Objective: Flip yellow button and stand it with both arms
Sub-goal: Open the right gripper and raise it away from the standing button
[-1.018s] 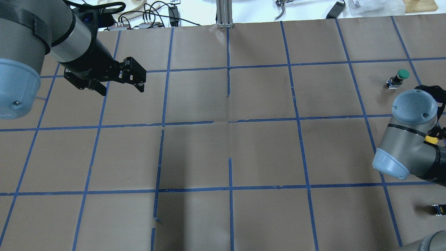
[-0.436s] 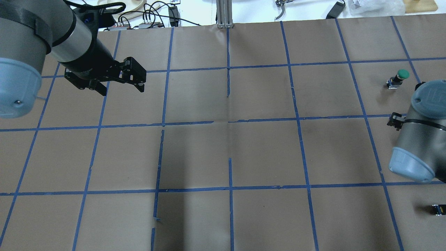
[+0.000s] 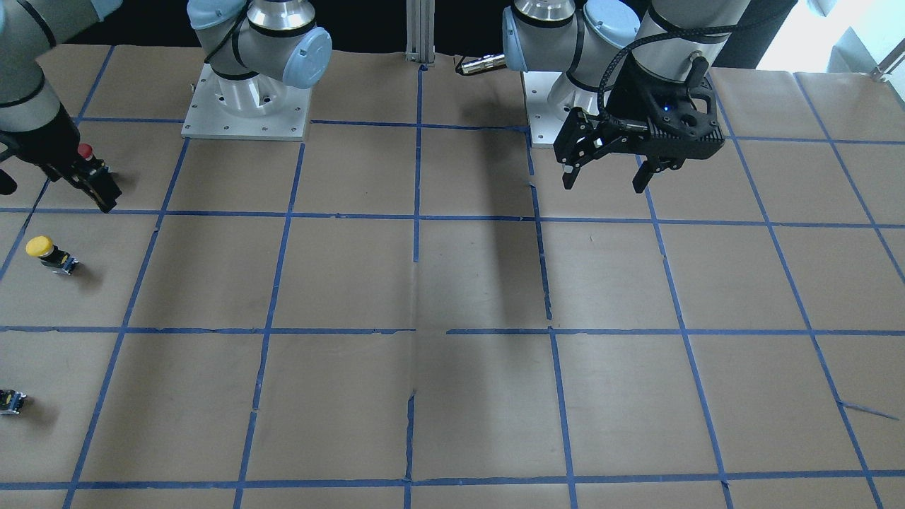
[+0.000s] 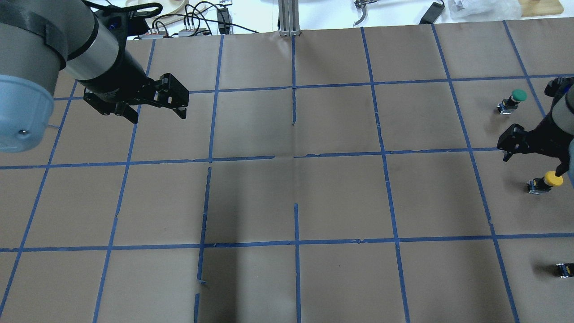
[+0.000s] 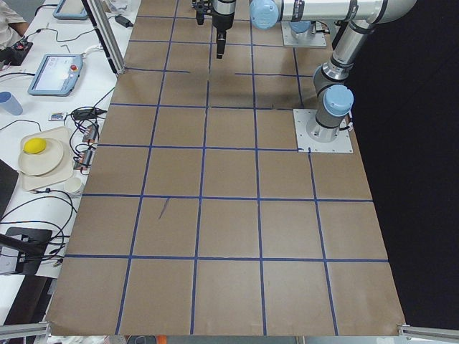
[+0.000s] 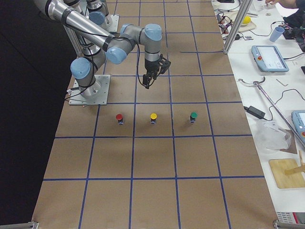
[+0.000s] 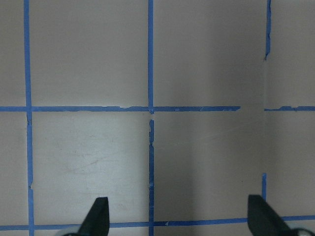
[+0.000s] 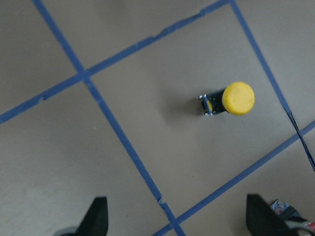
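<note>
The yellow button (image 4: pixel 547 181) stands cap up on the brown paper at the table's right edge. It also shows in the front view (image 3: pixel 44 251), the right side view (image 6: pixel 153 117) and the right wrist view (image 8: pixel 231 100). My right gripper (image 4: pixel 533 157) is open and empty. It hovers above the table on the near side of the button, apart from it (image 3: pixel 55 192). In the right wrist view the button lies ahead of the fingertips (image 8: pixel 96 216), right of centre. My left gripper (image 4: pixel 158 116) is open and empty above the far left of the table (image 3: pixel 604 185) (image 7: pixel 179 219).
A green-capped button (image 4: pixel 515 96) stands beyond the yellow one and a red-capped button (image 6: pixel 119 118) stands on its near side (image 3: pixel 85 150). A small dark block (image 4: pixel 564 269) with no cap showing sits at the frame's right edge. The two arm bases (image 3: pixel 244 106) stand at the robot's side.
The right arm has swung: its elbow joint, which covered the yellow button, has moved off. The open right gripper and the button now show. The left arm has not moved.
</note>
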